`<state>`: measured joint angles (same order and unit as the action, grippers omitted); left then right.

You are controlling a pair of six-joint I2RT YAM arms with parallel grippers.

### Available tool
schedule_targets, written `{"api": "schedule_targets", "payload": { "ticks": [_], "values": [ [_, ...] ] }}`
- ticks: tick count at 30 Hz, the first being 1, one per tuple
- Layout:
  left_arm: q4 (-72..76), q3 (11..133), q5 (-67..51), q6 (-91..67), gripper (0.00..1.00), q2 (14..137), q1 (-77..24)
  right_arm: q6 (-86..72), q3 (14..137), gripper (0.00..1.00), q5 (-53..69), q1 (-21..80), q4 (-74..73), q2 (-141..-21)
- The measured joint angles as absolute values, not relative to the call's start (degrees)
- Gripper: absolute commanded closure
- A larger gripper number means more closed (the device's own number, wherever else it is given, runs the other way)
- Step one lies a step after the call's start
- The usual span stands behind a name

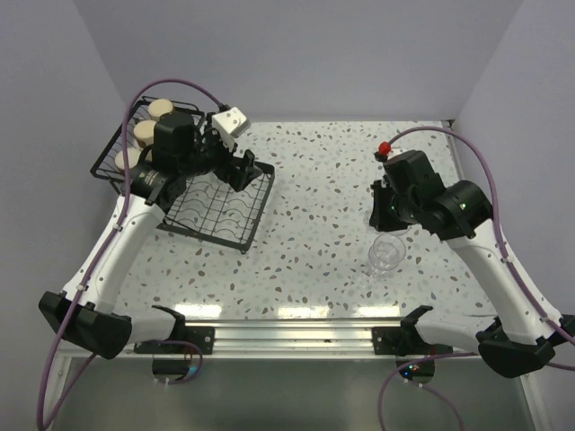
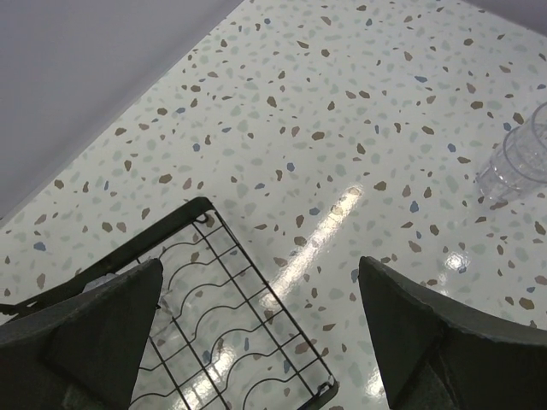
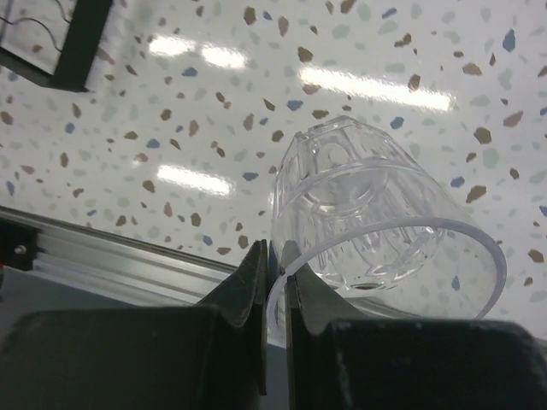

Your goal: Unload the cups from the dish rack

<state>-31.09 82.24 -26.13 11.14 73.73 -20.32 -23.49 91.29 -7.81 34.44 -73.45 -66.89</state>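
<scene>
The black wire dish rack (image 1: 216, 214) stands at the left, its flat tray in front and its raised basket (image 1: 121, 144) behind. Three cream cups (image 1: 144, 132) stand in the basket. My left gripper (image 1: 239, 167) is open and empty above the tray's far right corner; the left wrist view shows its jaws (image 2: 261, 265) wide apart over the tray's wire corner (image 2: 231, 325). My right gripper (image 1: 392, 226) is shut on the rim of a clear ribbed tumbler (image 1: 385, 255), mouth up, at the table's right front. The right wrist view shows the fingers (image 3: 273, 256) pinching the tumbler's (image 3: 367, 205) rim.
The table's metal front rail (image 1: 296, 337) runs just before the tumbler and shows in the right wrist view (image 3: 111, 256). The speckled tabletop (image 1: 314, 189) lies between the rack and the right arm. Grey walls close the back and sides.
</scene>
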Motion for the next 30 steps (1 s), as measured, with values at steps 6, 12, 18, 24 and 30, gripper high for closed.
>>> {"api": "schedule_targets", "payload": {
  "ticks": [6,12,18,24,30],
  "values": [
    [-31.2,81.6,-25.0,11.8,0.0,73.1,-20.3,-23.1,85.1,1.0,-11.7,34.4,-76.9,-69.2],
    [-31.2,80.5,-24.6,11.9,0.0,71.9,-20.3,-23.2,83.0,1.0,-15.8,34.4,-76.9,-73.5],
    [-31.1,79.8,-24.0,12.2,0.0,71.5,-20.3,-23.3,78.7,1.0,-15.6,34.4,-77.0,-72.7],
    [-31.0,79.8,-24.1,12.2,0.0,71.6,-20.3,-23.3,75.8,1.0,-14.9,34.4,-77.0,-72.0],
    [-31.0,79.8,-24.1,12.2,0.0,72.6,-20.3,-23.1,71.5,1.0,-11.3,34.4,-76.7,-71.6]
  ]
}}
